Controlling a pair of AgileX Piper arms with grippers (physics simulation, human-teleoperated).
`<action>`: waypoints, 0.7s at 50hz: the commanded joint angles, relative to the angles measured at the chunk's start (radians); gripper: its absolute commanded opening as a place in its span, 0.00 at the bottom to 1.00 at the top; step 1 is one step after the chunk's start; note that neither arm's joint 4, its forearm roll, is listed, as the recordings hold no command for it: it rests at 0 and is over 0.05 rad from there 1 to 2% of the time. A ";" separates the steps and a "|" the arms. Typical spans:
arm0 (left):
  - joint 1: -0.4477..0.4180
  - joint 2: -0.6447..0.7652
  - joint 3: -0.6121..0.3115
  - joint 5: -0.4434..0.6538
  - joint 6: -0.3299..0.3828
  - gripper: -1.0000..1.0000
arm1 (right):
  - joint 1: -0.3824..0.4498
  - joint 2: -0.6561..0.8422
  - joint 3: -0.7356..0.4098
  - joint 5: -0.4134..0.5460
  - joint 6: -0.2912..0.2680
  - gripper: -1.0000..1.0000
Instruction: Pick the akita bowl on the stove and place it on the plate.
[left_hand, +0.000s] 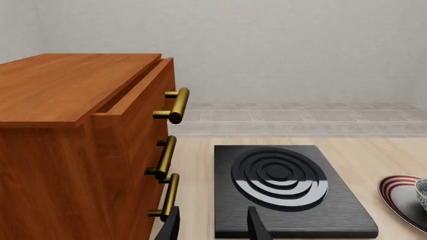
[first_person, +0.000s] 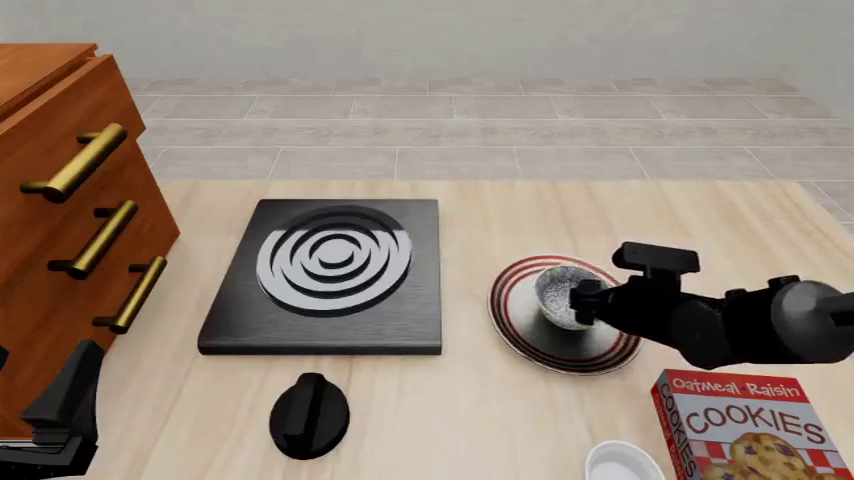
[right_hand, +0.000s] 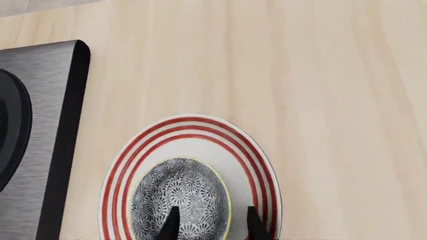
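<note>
Front view: bowl (first_person: 566, 296) sits inside plate (first_person: 561, 318), off stove (first_person: 327, 275), so placing looks done. My right pincer (right_hand: 208, 222) straddles bowl's near rim, fingers apart, no squeeze visible; likely released. Left pincer (left_hand: 212, 225) idle beside dresser (left_hand: 80, 145), fingers parted, holding nothing.

Kitchen: stove (first_person: 327, 275), wooden drawers (first_person: 67, 200), cookies box (first_person: 747, 425).

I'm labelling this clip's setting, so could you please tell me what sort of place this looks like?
Probably a simulated kitchen: a stove with burner rings lies on a light wooden table, a wooden drawer cabinet stands to the left, and a cookie box sits at the near right.
</note>
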 joint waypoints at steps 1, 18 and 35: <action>0.000 0.000 0.000 0.000 0.000 1.00 | -0.040 -0.050 -0.003 0.021 -0.075 1.00; 0.000 0.000 0.000 0.000 0.000 1.00 | -0.034 -0.185 0.007 0.061 -0.127 1.00; 0.000 0.000 0.000 0.000 0.000 1.00 | -0.031 -0.344 0.037 0.074 -0.206 1.00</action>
